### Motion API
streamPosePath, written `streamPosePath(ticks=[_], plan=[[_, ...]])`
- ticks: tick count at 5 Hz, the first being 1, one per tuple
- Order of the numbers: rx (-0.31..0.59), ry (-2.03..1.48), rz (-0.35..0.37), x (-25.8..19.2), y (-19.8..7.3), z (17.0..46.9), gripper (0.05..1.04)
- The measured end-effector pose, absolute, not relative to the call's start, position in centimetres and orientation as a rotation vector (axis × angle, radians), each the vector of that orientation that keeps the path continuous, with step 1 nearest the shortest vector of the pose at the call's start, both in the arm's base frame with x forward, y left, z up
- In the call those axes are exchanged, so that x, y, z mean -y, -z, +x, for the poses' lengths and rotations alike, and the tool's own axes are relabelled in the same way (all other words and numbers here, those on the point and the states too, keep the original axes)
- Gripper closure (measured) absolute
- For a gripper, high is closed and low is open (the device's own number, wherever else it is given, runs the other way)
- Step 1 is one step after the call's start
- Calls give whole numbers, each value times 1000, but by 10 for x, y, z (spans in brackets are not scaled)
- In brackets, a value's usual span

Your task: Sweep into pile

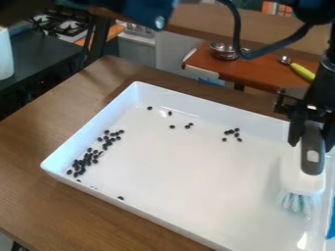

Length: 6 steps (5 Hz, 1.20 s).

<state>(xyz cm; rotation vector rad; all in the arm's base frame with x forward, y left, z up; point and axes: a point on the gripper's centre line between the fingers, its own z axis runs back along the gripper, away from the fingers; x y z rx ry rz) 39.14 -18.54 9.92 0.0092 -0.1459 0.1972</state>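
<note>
well, in the camera view we see the gripper [312,140] with its jaws clamped on the handle of the brush [302,172], bristles down at the picture's right end of the white tray [183,169]. we might scatter the black beans [87,157] by sweeping too fast, skim over strays if held high, or twist the handle against a wall.
</note>
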Motion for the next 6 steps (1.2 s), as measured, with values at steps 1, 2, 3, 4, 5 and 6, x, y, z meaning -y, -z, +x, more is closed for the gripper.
streamPosePath(ticks=[1,2,3,4,5,6], plan=[[145,-218,20,188,-93,400,593],[154,-223,24,188,-91,403,593],[160,-242,25,174,-91,411,593],[135,-270,27,151,-87,413,593],[109,-316,32,111,-87,411,593],[89,-362,46,71,-86,408,593]])
